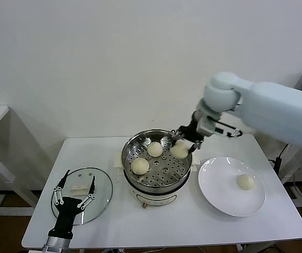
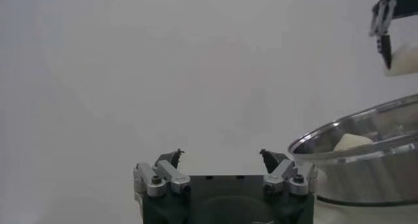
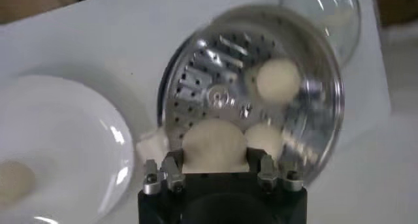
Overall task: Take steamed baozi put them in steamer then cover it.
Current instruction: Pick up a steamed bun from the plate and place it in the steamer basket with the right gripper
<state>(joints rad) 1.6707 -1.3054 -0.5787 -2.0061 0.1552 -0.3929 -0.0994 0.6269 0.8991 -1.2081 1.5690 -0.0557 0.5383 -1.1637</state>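
Note:
The steamer [image 1: 135, 143] stands at the table's middle with two baozi [image 1: 139, 166] [image 1: 155, 149] on its perforated tray. My right gripper [image 1: 181, 142] is shut on a third baozi [image 1: 179, 150] and holds it over the steamer's right side, above the tray. In the right wrist view that bun [image 3: 214, 145] fills the gap between the fingers, with the tray [image 3: 215, 75] and two buns below. A fourth baozi [image 1: 245, 182] lies on the white plate [image 1: 219, 195] at the right. My left gripper [image 1: 75, 185] is open and empty over the glass lid [image 1: 102, 196] at the front left.
The lid lies flat on the table left of the steamer. The table's left edge and front edge are close to the left gripper. In the left wrist view the steamer's rim [image 2: 353, 134] shows, with the right gripper's fingertips [image 2: 385, 46] above it.

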